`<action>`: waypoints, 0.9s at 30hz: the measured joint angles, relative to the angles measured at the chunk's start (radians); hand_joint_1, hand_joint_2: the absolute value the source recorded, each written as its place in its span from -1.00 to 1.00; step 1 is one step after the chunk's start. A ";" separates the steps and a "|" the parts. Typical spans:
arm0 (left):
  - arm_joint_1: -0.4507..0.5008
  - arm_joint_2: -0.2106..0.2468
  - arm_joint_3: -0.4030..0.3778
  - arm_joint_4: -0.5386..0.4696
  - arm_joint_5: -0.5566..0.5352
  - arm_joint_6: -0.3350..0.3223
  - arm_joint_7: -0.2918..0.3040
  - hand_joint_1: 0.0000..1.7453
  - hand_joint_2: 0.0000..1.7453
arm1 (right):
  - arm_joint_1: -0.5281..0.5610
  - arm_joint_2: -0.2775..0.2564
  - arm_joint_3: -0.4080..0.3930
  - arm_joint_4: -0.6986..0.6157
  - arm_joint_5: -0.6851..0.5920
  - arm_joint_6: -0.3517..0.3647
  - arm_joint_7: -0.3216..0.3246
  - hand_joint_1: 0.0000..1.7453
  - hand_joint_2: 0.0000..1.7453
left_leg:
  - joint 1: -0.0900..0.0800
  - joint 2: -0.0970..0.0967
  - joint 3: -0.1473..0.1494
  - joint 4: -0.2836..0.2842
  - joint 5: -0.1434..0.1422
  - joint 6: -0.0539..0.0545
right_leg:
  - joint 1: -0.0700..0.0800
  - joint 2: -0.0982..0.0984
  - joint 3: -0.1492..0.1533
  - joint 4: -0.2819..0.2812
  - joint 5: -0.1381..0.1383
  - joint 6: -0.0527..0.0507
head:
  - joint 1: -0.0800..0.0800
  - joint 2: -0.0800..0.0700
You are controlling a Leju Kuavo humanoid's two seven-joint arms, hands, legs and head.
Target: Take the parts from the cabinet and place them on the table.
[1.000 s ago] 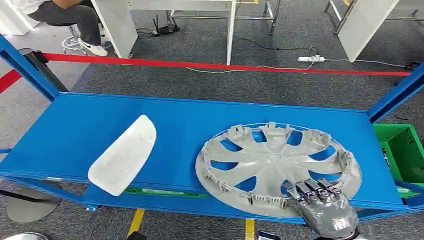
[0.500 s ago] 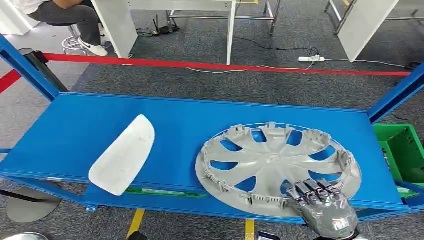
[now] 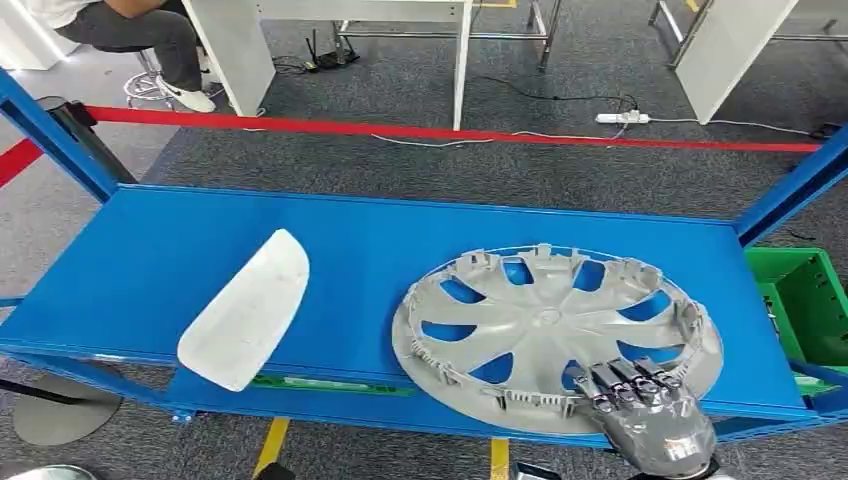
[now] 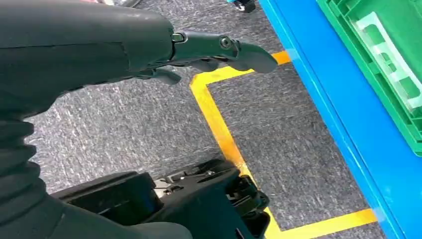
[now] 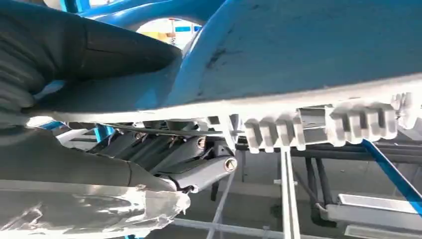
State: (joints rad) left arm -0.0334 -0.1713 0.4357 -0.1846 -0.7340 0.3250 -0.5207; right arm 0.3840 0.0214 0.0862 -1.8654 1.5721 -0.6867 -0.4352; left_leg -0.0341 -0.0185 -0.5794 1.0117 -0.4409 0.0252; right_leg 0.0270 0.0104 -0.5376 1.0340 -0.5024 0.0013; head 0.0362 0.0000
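Nothing much has moved vs the earlier frames: right hand sits at the same spot on the hubcap's near rim, hubcap and white cover unshifted.

Step in hand, as I read it: securing a grip on the hubcap before lifting it off the blue shelf. Fingers lie over the top of the rim, curled onto it; in the right wrist view the thumb sits under the rim's toothed edge, so rim looks pinched between thumb and fingers. Grip seems on, lift not begun; hubcap lies flat on the shelf, near edge overhanging the front lip a bit.

Next move prob calls for raising the near edge and drawing it back toward the robot w/o catching the shelf lip.

Left hand hangs over the floor, fingers loosely apart, holding nothing.

Farther left, well apart from the hubcap, the white cover lies untouched, its near end over the shelf front.
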 joint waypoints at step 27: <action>0.000 0.011 0.016 0.000 -0.001 -0.015 0.003 -1.00 1.00 | 0.017 -0.063 0.000 0.089 0.000 0.000 0.073 1.00 1.00 | 0.020 -0.001 -0.006 -0.008 0.033 -0.025 | -0.045 0.007 0.019 0.002 -0.003 0.059 | 0.005 0.000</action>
State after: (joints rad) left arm -0.0334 -0.1606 0.4513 -0.1846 -0.7347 0.3098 -0.5180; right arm 0.4009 -0.0416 0.0862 -1.7762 1.5721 -0.6867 -0.3620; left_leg -0.0136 -0.0192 -0.5852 1.0034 -0.4081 0.0005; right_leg -0.0178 0.0174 -0.5185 1.0362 -0.5052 0.0605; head 0.0416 0.0004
